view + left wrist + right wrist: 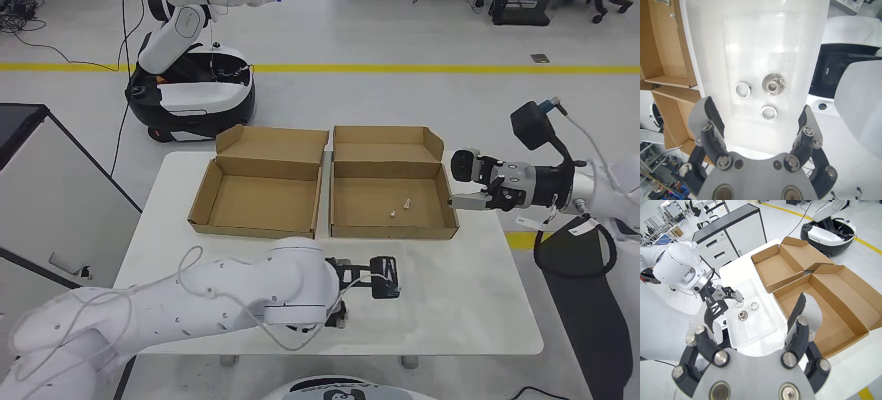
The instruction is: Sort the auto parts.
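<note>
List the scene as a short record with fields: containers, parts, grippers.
Tray: clear plastic tray on white table
In tray: flanged hub, two ring collars
Boxes: two open cardboard boxes; one holds two small parts
Left gripper: open, above the tray
Right gripper: open, beside the box with parts

Tray [761, 47] walls ring metal parts [773, 87]; top unobstructed; cardboard boxes [660, 49] stand alongside.

1. Right gripper [758, 301] — jaws spread wide — above the table edge.
2. Clear tray [761, 332] holds two rings [754, 305] and a flanged hub [742, 315].
3. Left gripper [728, 302] hangs over the tray — two open cardboard boxes [776, 266] alongside.
</note>
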`<action>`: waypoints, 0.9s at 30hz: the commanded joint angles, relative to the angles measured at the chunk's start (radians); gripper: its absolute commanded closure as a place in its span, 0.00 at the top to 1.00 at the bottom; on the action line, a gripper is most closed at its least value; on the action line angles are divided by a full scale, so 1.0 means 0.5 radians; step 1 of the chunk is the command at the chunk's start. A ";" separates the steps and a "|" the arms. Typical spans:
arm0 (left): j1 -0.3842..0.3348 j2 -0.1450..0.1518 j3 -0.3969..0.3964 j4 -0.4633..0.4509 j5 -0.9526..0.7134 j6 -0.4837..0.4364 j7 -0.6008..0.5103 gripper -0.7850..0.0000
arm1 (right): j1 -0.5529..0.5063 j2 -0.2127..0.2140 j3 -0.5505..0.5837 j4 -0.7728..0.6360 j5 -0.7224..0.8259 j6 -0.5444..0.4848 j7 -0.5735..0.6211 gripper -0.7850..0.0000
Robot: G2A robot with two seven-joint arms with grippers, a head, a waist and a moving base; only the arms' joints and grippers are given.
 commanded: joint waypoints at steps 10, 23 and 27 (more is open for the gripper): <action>-0.161 -0.152 0.160 0.230 -0.084 0.079 0.001 1.00 | 0.000 0.000 0.000 0.000 0.000 0.000 0.000 1.00; -0.193 -0.226 0.250 0.434 -0.184 0.038 0.001 0.69 | 0.000 0.000 0.000 0.000 0.000 0.000 0.000 1.00; -0.178 -0.242 0.279 0.487 -0.232 -0.003 0.001 0.73 | 0.000 0.000 0.000 0.000 0.000 0.000 0.000 1.00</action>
